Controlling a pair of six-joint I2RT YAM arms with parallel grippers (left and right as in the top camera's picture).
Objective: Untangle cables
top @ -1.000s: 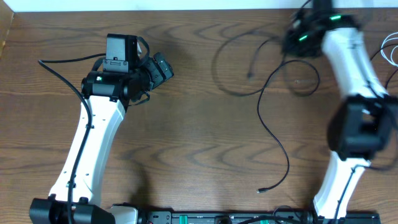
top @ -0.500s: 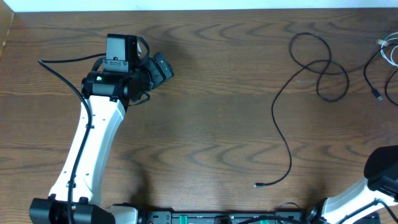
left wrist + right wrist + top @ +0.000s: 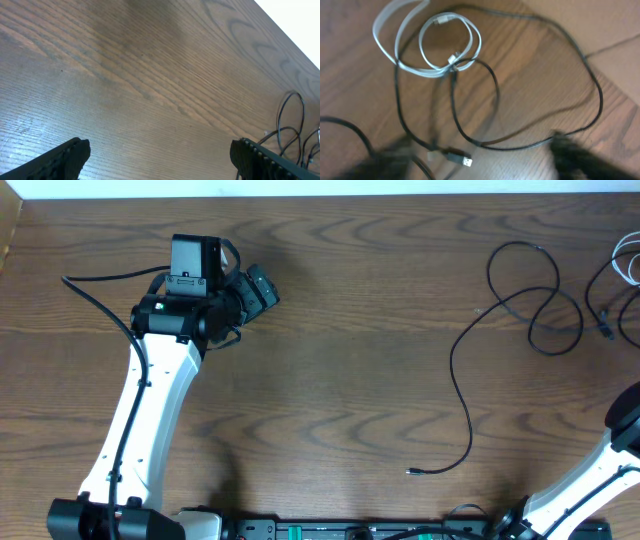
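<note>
Black cable (image 3: 452,370) sprawled in loose loops, white cable (image 3: 425,71) coiled flat, crossed by second black cable (image 3: 599,97)

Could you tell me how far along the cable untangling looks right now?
Done: one long black cable lies mostly drawn out across the table, though its upper end loops over itself. In hand: nothing; the left gripper and right gripper are both open and empty. Left: in the right wrist view a second black cable crosses the white cable coil, so those two need separating.
</note>
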